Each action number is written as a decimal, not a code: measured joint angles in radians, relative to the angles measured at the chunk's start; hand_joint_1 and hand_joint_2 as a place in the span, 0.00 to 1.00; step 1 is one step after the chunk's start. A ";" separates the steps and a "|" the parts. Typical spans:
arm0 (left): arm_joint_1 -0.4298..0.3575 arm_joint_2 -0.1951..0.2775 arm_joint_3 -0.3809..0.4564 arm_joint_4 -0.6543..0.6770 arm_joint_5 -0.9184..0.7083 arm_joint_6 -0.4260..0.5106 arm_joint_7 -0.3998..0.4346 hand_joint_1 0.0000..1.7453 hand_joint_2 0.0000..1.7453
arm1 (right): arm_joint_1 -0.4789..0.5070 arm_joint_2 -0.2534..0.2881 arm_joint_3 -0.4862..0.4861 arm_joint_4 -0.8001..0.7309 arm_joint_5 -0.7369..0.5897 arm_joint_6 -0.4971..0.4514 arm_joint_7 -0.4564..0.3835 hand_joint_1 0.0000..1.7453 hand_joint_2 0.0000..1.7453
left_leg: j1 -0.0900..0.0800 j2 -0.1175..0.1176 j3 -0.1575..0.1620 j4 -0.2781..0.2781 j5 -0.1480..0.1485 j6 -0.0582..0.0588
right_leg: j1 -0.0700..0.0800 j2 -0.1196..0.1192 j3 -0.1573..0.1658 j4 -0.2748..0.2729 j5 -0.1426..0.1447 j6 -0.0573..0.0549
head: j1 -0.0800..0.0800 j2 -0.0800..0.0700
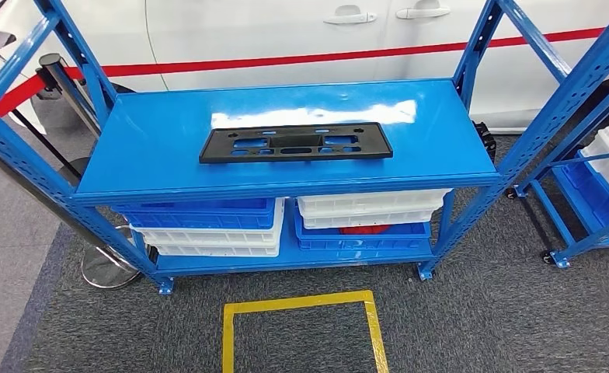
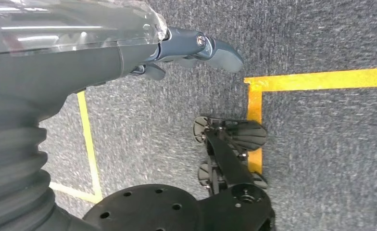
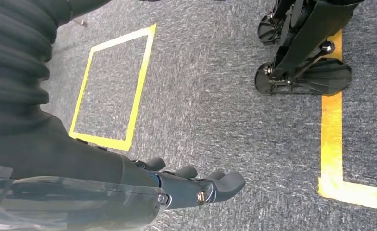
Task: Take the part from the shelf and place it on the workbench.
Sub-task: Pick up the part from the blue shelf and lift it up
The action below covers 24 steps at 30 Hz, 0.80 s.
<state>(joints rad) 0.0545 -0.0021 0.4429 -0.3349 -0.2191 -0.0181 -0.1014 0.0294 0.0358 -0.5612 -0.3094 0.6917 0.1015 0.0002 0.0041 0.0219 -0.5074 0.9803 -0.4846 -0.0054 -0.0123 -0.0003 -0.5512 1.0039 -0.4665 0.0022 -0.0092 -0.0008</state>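
Flat on the shelf [image 1: 154, 148], part [image 1: 295, 143] runs left-right; both hands' fingers [image 2: 215, 50] [image 3: 210, 185] loose, empty.

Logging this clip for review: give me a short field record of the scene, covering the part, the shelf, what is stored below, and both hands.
part: black flat plate with cutouts, lying flat on the top of the shelf, untouched
shelf: blue metal rack, glossy top
below: blue and white bins stacked on the lower level
floor: grey carpet with a yellow taped square in front of the shelf
left robot hand: hanging over the carpet, holding nothing
right robot hand: hanging over the carpet, holding nothing
task stage: part not yet picked up
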 joint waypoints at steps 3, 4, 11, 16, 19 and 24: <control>-0.010 0.000 0.053 0.011 -0.023 -0.005 -0.012 0.00 0.00 | -0.014 0.004 -0.067 0.012 0.068 0.018 -0.019 0.00 1.00 | 0.000 0.000 0.000 0.000 0.000 0.000 | 0.000 0.000 0.000 0.000 0.000 0.000 | 0.000 0.000; -0.014 -0.001 0.070 0.014 -0.031 -0.006 -0.016 0.00 0.00 | -0.019 0.006 -0.090 0.016 0.090 0.025 -0.027 0.00 0.75 | 0.000 0.000 0.000 0.000 0.000 0.000 | 0.000 0.000 0.000 0.000 0.000 0.000 | 0.000 0.000; -0.036 -0.004 0.178 0.034 -0.083 -0.025 -0.050 0.00 0.00 | -0.074 0.032 -0.209 0.036 0.204 0.098 -0.132 0.00 0.00 | 0.004 0.004 0.009 -0.015 0.010 0.021 | -0.003 0.000 0.002 -0.001 0.001 0.014 | 0.001 0.000; -0.047 -0.013 0.218 0.044 -0.105 -0.032 -0.063 0.00 0.00 | -0.105 0.041 -0.155 -0.005 0.157 0.159 -0.218 0.00 0.00 | 0.013 0.012 0.022 -0.039 0.025 0.030 | -0.013 0.000 -0.120 0.246 -0.109 0.034 | 0.003 0.000; -0.048 -0.018 0.237 0.048 -0.111 -0.035 -0.066 0.00 0.00 | -0.115 0.041 -0.111 -0.063 0.105 0.179 -0.253 0.00 0.00 | 0.023 0.010 0.024 -0.025 0.013 0.015 | -0.028 -0.002 -0.107 0.194 -0.040 0.052 | 0.003 0.000; -0.058 -0.023 0.270 0.053 -0.122 -0.037 -0.070 0.00 0.00 | -0.140 0.042 -0.023 -0.190 0.010 0.213 -0.304 0.00 0.00 | 0.022 0.013 0.009 0.017 -0.020 -0.026 | -0.028 -0.006 -0.044 0.036 0.010 0.031 | 0.003 0.000</control>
<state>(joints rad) -0.0037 -0.0253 0.7130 -0.2814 -0.3410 -0.0554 -0.1717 -0.1104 0.0782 -0.5843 -0.4992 0.7012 0.3147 -0.3040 0.0263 0.0354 -0.4986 0.9978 -0.5045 -0.0311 -0.0400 -0.0065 -0.5951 1.0402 -0.4562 0.0328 -0.0063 -0.0008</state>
